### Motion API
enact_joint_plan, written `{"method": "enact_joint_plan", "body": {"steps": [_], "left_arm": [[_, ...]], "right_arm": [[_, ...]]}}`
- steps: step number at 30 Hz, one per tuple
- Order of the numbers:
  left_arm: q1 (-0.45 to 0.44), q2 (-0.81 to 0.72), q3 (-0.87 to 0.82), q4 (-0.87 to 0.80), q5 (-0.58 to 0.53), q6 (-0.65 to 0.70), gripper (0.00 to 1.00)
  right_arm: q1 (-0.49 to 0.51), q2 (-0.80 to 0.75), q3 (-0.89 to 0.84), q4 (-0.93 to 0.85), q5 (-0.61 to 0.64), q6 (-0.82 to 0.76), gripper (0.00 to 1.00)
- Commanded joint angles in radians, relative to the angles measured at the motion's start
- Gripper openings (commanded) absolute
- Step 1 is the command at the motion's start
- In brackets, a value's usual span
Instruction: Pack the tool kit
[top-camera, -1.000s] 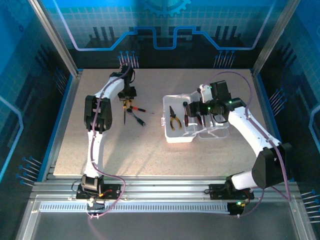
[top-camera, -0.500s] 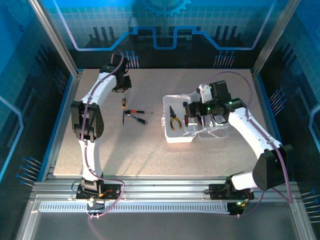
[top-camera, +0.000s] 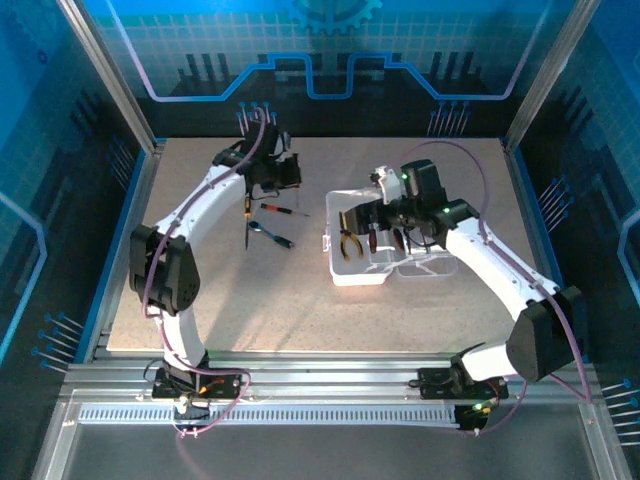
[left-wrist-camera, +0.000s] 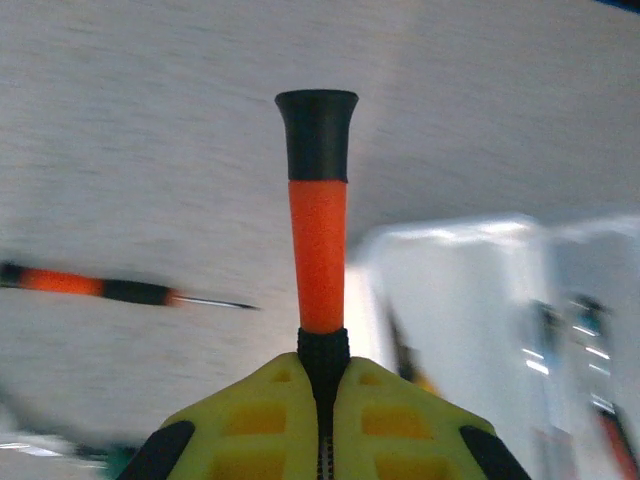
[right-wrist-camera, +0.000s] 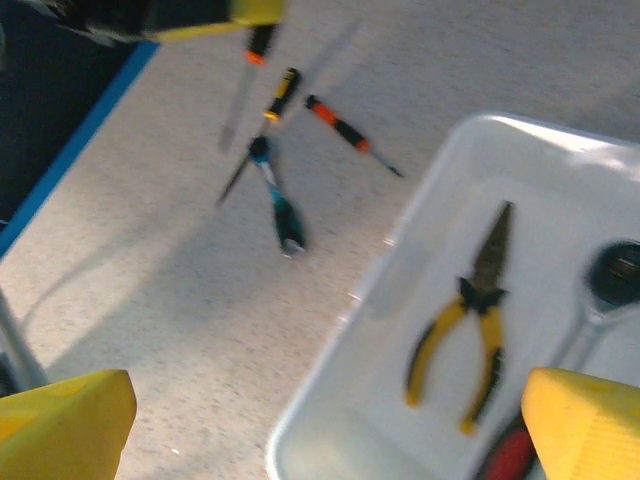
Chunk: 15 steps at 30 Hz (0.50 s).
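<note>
Top view: the clear rectangular plastic case (top-camera: 360, 275) sits open on the right half of the speckled desk (top-camera: 200, 290), with yellow-handled pliers (top-camera: 348, 243) inside and the right jaws hovering over it. Small loose screwdrivers (top-camera: 272, 233) lie left of the case, near the left jaws.

Left wrist: the left jaws are pinched tight on an orange-and-black-handled screwdriver (left-wrist-camera: 318, 230), held off the desk.

Right wrist: the right jaws gape wide, holding nothing, above the case's edge.
</note>
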Motion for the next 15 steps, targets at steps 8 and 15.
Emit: {"method": "enact_joint_plan", "body": {"steps": [8,15], "left_arm": [[-0.126,-0.12,-0.119,0.237,0.279,-0.171,0.0],[-0.162,-0.147,-0.169,0.252,0.298,-0.184,0.0]], "right_arm": [[0.074,0.119,0.047,0.195,-0.004,0.096,0.84],[0.074,0.124,0.044,0.235,0.025,0.114,0.52]]}}
